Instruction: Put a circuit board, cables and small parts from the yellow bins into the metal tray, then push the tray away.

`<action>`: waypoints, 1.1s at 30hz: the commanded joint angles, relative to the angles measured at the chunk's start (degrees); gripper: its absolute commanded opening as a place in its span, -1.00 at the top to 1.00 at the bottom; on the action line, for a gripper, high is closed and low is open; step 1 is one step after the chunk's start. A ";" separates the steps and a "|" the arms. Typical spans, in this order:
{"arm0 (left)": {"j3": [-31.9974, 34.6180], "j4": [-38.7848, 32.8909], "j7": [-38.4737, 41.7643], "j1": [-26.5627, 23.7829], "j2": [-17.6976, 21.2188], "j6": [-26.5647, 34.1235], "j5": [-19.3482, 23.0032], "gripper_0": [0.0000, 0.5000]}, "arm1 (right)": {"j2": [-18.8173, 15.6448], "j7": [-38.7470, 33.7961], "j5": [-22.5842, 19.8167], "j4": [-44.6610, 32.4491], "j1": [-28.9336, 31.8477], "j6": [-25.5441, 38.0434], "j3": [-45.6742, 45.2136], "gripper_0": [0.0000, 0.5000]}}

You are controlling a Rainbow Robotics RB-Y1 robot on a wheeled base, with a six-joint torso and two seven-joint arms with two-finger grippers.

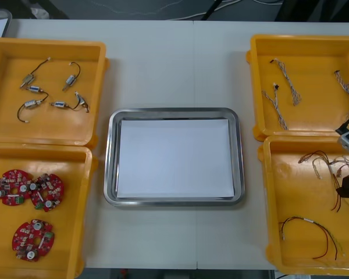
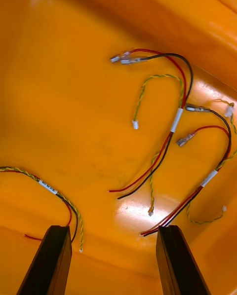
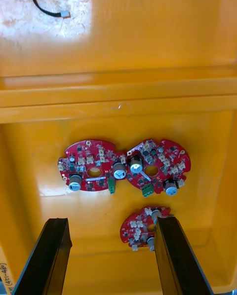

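So the right gripper (image 2: 112,231) hung over the yellow bin (image 1: 269,203) at the tabletop's near right corner. Its fingers were spread wide with nothing between them, and red, black and yellow cables (image 2: 168,142) lay just past the tips. Their white sleeves (image 2: 177,120) had print too tiny to read. The left gripper (image 3: 111,221) was just as slack over the near left bin (image 1: 84,203), which had three red circuit boards (image 3: 91,165) inside. The metal tray (image 1: 173,113), white inside, sat mid-tabletop between the bins.

tray (image 1: 174,111) between bins (image 1: 52,123), boards (image 1: 13,187) left, cables (image 1: 305,220) right.
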 commanded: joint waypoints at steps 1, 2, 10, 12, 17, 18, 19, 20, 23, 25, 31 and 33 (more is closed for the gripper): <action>3.14 -5.91 5.52 6.97 1.32 -2.93 -1.05 -1.00 | 0.36 5.38 -0.16 -1.96 3.79 -2.27 -1.81 -1.00; 3.32 -7.05 6.58 8.46 1.32 -3.72 -1.93 -1.00 | 0.36 6.70 -0.16 -1.96 4.41 -2.97 -1.90 -1.00; 5.78 -10.83 13.79 14.79 -1.23 -5.04 -3.42 -1.00 | 1.59 17.78 1.77 -1.96 7.13 -5.52 -1.72 -1.00; 6.48 -11.01 15.10 15.85 -2.20 -5.04 -3.42 -1.00 | 2.47 20.41 2.39 -1.96 7.31 -5.52 -1.72 -1.00; 7.89 -11.36 19.32 17.43 -4.83 -3.90 -3.95 -1.00 | 5.98 26.74 4.94 -1.96 8.19 -5.52 -1.64 -1.00; 8.33 -11.62 20.29 17.43 -5.71 -3.11 -4.30 -1.00 | 6.68 28.06 5.38 -1.96 8.28 -5.52 -1.46 -1.00; 8.59 -11.88 20.64 17.43 -6.06 -2.58 -4.48 -1.00 | 7.04 28.67 5.64 -1.96 8.37 -5.43 -1.37 -1.00; 9.21 -12.06 21.52 17.43 -7.03 -1.61 -5.00 -1.00 | 7.56 29.64 6.26 -1.96 8.63 -5.52 -1.20 -1.00; 10.44 -12.32 22.05 17.25 -9.32 0.41 -5.97 -1.00 | 8.62 31.31 7.66 -1.96 9.07 -5.52 -0.49 -1.00; 11.14 -12.32 22.49 17.34 -10.55 1.11 -6.32 -1.00 | 9.32 31.40 8.54 -1.96 9.24 -5.52 0.21 -1.00; 11.93 -12.32 26.18 17.34 -13.62 2.17 -8.08 -1.00 | 11.69 31.05 13.55 -1.96 9.24 -6.22 4.08 -1.00; 11.40 -12.32 28.29 17.34 -14.33 2.61 -8.96 -1.00 | 13.45 31.13 15.66 -1.87 9.24 -6.22 5.13 -1.00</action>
